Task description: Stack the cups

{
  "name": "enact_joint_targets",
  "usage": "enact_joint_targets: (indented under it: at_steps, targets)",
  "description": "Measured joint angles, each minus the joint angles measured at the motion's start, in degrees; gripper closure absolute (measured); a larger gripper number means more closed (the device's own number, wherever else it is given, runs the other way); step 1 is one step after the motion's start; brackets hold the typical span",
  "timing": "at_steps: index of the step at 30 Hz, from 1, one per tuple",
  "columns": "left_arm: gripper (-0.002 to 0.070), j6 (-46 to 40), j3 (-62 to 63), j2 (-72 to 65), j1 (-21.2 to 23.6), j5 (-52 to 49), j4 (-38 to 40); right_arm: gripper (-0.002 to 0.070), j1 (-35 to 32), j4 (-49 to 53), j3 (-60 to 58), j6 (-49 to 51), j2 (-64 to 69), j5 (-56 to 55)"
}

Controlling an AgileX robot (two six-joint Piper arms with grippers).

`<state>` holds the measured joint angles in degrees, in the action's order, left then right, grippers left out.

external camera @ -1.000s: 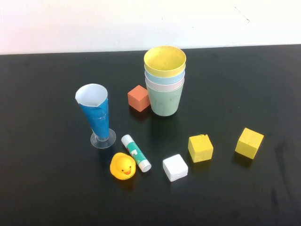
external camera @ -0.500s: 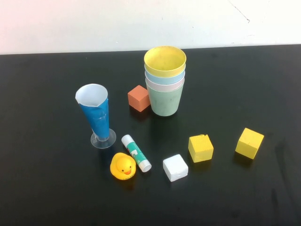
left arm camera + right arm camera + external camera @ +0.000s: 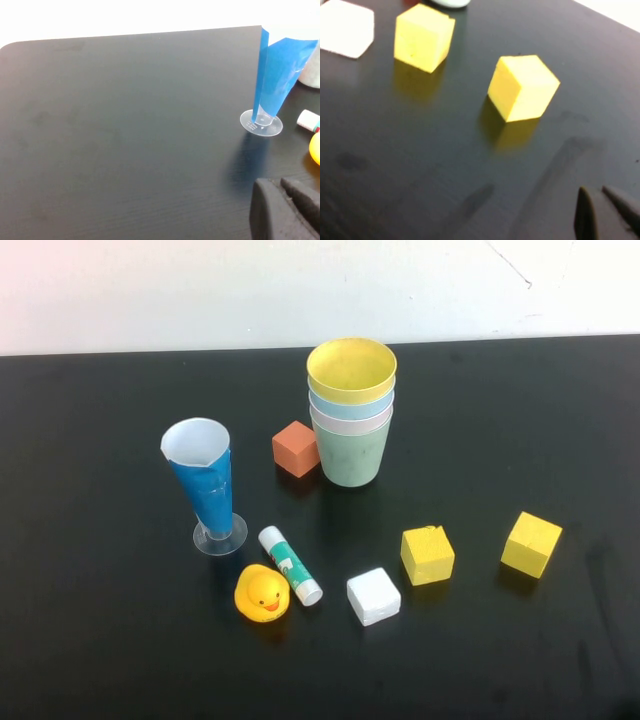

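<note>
Pastel cups (image 3: 350, 415) nested in one upright stack at 12 o'clock on black table (image 3: 100, 640): pale green at bottom, then pink, light blue, yellow on top, only rims of the middle two showing. Neither arm visible in high view. Left gripper (image 3: 295, 210) seen only as dark fingertips at a corner of its wrist view, pressed together, holding nothing, well above bare table on the left side, near blue cone glass (image 3: 275, 82); stack well apart from it, partly in that view at the right edge. Right gripper (image 3: 605, 212) likewise just two dark tips at frame edge, closed, empty, near right-hand yellow block (image 3: 522, 87); stack well apart again, only a sliver of green base cut off at that frame's edge. Orange block (image 3: 296, 448) just beside stack at its 9 o'clock, touching or not: cannot tell. Cone glass at 9 o'clock of table centre, glue stick (image 3: 290, 565) and rubber duck (image 3: 262, 593) just beside each other at 7 o'clock, white block (image 3: 373, 596) at 6, second yellow block (image 3: 427, 555) at 5. Wide open table at far left and along near edge; far table edge meets white wall close behind stack. Cone glass top within frame in left wrist view; duck and glue stick only slivers there.
</note>
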<state>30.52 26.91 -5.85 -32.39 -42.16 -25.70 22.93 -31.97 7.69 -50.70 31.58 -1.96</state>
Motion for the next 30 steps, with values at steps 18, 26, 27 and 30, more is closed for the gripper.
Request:
enact_joint_targets:
  at_steps: [18,26,27,30]
  targets:
    - [0.0675,0.0,0.0,0.0,0.0,0.0,0.0,0.0678,-23.0,39.4,-4.7,41.2,-30.1,21.1]
    - [0.0675,0.0,0.0,0.0,0.0,0.1,0.0,0.0678,-23.9,40.0,-9.2,44.9,-32.3,21.5]
    - [0.0675,0.0,0.0,0.0,0.0,0.1,0.0,0.0678,-23.9,40.0,-9.2,45.0,-32.3,21.6]
    - [0.0675,0.0,0.0,0.0,0.0,0.1,0.0,0.0678,-23.9,40.0,-9.1,45.2,-32.3,22.1]
